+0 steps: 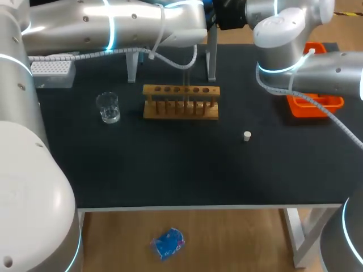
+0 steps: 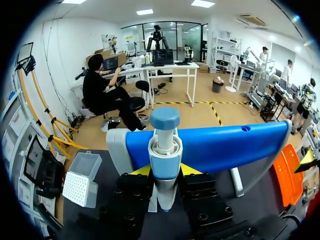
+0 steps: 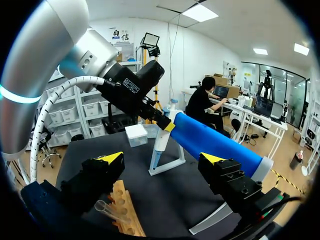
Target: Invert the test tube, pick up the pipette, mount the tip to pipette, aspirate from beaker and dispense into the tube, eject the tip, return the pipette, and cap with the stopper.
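Clamps pipette [image 2: 165,147] at its stand [image 2: 116,145] with left gripper [image 2: 165,171], holds right gripper [image 3: 161,159] agape above rack [image 3: 126,210]; should release pipette, leaving it on the stand.

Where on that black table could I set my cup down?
The wide front strip of the table, before the wooden rack, is bare save the small white stopper. A narrower gap lies between beaker and rack. The back is crowded: stand, tip box, orange tray, left arm and right arm overhead.
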You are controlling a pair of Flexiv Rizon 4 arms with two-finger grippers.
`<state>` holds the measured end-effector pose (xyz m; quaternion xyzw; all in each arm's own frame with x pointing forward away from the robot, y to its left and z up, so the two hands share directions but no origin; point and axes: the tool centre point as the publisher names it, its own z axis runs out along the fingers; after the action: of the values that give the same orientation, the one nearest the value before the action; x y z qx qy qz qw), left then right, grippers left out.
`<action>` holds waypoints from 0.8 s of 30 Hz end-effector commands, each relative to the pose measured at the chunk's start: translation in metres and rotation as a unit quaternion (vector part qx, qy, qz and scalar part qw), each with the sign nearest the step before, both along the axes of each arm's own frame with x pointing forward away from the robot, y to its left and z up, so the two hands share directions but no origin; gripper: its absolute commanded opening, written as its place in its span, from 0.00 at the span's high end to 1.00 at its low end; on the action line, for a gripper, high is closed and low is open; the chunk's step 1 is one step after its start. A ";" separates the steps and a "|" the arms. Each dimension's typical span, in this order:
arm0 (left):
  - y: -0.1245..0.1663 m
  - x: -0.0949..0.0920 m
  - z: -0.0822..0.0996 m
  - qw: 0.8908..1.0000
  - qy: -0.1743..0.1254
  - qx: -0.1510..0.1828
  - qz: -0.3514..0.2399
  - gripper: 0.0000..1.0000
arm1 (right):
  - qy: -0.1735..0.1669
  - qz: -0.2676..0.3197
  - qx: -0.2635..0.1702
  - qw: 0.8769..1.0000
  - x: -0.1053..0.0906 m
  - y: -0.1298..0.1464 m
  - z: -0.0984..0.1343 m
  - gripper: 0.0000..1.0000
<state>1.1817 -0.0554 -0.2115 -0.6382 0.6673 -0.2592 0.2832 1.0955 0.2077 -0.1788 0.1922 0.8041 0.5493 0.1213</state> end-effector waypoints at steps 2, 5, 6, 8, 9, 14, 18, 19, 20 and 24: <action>-0.001 0.001 -0.002 1.000 0.012 0.000 0.000 0.69 | 0.001 0.002 -0.001 1.000 0.000 -0.001 0.000 0.00; -0.001 -0.001 -0.002 1.000 0.012 -0.004 0.002 0.16 | 0.001 0.002 -0.001 1.000 0.000 -0.001 0.000 0.00; -0.001 -0.001 -0.002 1.000 0.012 -0.004 0.002 0.11 | 0.001 0.002 -0.001 1.000 0.000 -0.001 0.000 0.00; -0.001 -0.003 -0.001 1.000 0.011 -0.006 0.003 0.04 | 0.001 0.002 -0.001 1.000 0.000 -0.001 0.000 0.00; -0.001 -0.004 0.000 1.000 0.009 -0.008 0.004 0.01 | 0.001 0.002 -0.001 1.000 0.000 -0.001 0.000 0.00; -0.003 -0.012 0.007 1.000 0.001 -0.012 0.004 0.06 | 0.001 0.002 -0.001 1.000 0.000 -0.001 0.000 0.00; -0.006 -0.023 0.012 1.000 -0.006 -0.019 0.000 0.05 | 0.001 0.002 -0.001 1.000 0.000 -0.001 0.000 0.00; -0.007 -0.028 0.013 1.000 -0.009 -0.023 -0.006 0.04 | 0.001 0.002 -0.001 1.000 0.000 -0.001 0.000 0.00; -0.008 -0.032 0.014 1.000 -0.007 -0.022 -0.005 0.04 | 0.001 0.002 -0.001 1.000 0.000 -0.001 0.000 0.00; -0.010 -0.051 0.013 1.000 -0.003 -0.025 -0.010 0.00 | 0.001 0.002 -0.001 1.000 0.000 -0.001 0.000 0.00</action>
<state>1.1523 -0.0706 -0.2011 -0.6430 0.6655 -0.2676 0.2684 1.0955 0.2076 -0.1789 0.1921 0.8041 0.5494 0.1213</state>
